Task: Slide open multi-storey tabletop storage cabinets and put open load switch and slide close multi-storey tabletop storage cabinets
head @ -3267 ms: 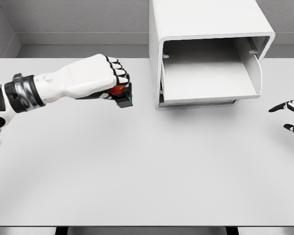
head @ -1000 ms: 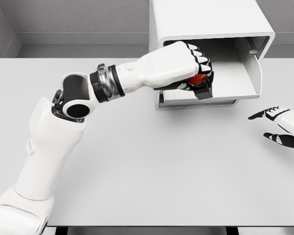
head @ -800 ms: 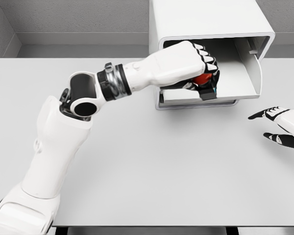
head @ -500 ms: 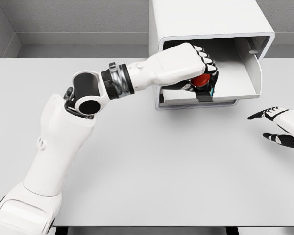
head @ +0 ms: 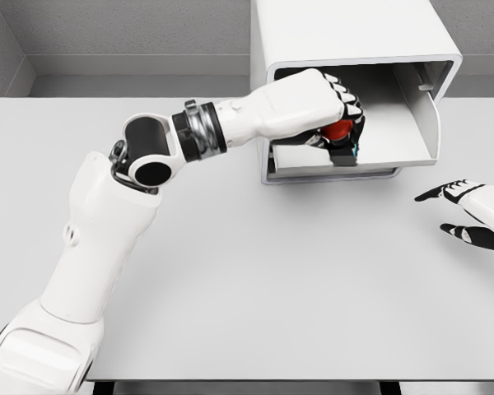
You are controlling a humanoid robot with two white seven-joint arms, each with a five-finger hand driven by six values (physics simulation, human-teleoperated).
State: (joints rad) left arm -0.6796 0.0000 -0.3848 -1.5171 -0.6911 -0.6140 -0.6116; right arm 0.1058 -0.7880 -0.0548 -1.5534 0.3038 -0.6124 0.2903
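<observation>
The white storage cabinet (head: 346, 33) stands at the back of the table with its drawer (head: 395, 132) slid open toward me. My left hand (head: 333, 111) reaches over the drawer's left part, fingers curled around the load switch (head: 341, 138), a red and black block with a bit of blue at its lower edge. The switch hangs just above the drawer floor, mostly hidden by my fingers. My right hand (head: 469, 214) hovers low at the right edge of the table, fingers spread and holding nothing.
The grey table (head: 247, 280) stretches wide in front of the cabinet. A grey wall runs behind it. My left arm (head: 123, 214) crosses the table's left half from the lower left corner.
The left hand carried the switch from the table's left side to the open drawer, then settled slightly back and up over it. The right hand moved inward a little.
</observation>
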